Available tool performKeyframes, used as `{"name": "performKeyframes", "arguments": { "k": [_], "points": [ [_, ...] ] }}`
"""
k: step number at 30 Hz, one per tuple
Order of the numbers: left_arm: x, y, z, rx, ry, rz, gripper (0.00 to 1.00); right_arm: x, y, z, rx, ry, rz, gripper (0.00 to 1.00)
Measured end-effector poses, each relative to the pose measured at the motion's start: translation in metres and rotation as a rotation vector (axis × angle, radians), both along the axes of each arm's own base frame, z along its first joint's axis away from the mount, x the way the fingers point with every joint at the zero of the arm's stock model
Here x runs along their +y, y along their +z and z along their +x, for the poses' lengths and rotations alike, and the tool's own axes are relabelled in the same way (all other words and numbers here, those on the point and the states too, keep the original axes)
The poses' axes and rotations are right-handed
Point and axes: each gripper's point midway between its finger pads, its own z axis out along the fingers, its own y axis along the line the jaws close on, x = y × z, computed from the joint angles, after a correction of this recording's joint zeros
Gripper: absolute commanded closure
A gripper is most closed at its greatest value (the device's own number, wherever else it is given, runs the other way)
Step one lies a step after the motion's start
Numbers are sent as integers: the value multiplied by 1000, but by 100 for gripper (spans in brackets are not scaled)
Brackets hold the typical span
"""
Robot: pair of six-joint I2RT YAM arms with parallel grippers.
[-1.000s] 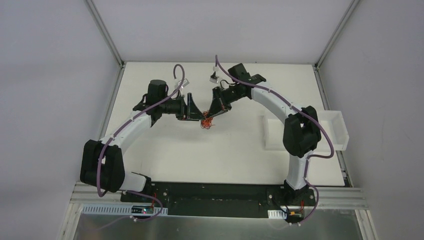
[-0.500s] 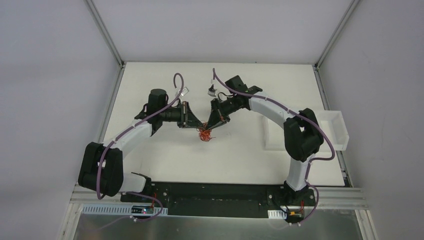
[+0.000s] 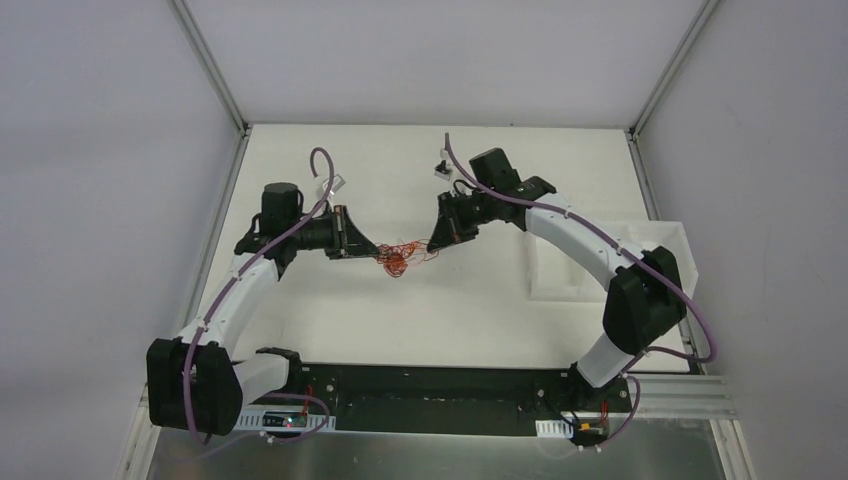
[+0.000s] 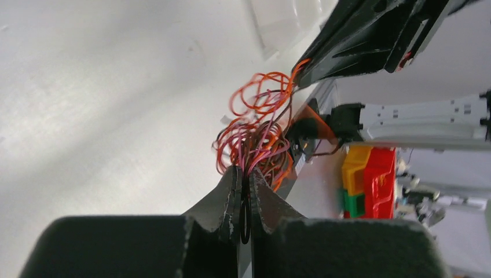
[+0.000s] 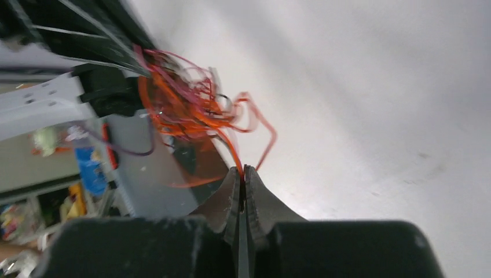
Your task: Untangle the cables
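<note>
The cables (image 3: 398, 258) hang as a small red-orange snarl, with a few pinkish and dark strands, between the two end effectors. They are over the middle of the table (image 3: 470, 310), and whether the lowest loops touch it cannot be told. The left end effector (image 4: 243, 174) is clamped on several strands at the dense side of the snarl. The right end effector (image 5: 242, 171) is pinched on one or two orange strands that run out from it in a loose loop.

These wires look almost weightless, limp and springy. They should curl back when let go and catch on one another instead of sliding free. Being so thin, they may also slip from between closed pads under a hard pull, so a slow, gentle spread seems wiser. The best hold is probably a single outlying loop or free end at the edge, not the tangled middle, where a grip would bind many strands together.
</note>
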Motion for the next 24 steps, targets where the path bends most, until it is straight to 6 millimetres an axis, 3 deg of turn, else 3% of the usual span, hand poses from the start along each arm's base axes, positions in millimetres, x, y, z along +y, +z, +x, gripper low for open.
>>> {"name": "performKeyframes", "arguments": {
  "k": [2, 6, 9, 12, 18, 24],
  "points": [
    [16, -6, 3, 37, 58, 21, 100, -15, -10, 8, -32, -48, -67, 100],
    [43, -22, 7, 121, 169, 71, 100, -67, -31, 36, -78, -200, -232, 100],
    [48, -29, 1, 166, 181, 103, 100, -89, -38, 43, -108, -255, -296, 100],
    [56, -33, -1, 183, 201, 154, 100, -105, -38, 43, -149, -284, -343, 100],
    [88, -52, 2, 228, 301, 309, 100, -154, -28, 65, -211, -429, -409, 100],
    [115, -68, 5, 298, 376, 426, 100, -180, -19, 72, -223, -495, -422, 100]
  ]
}}
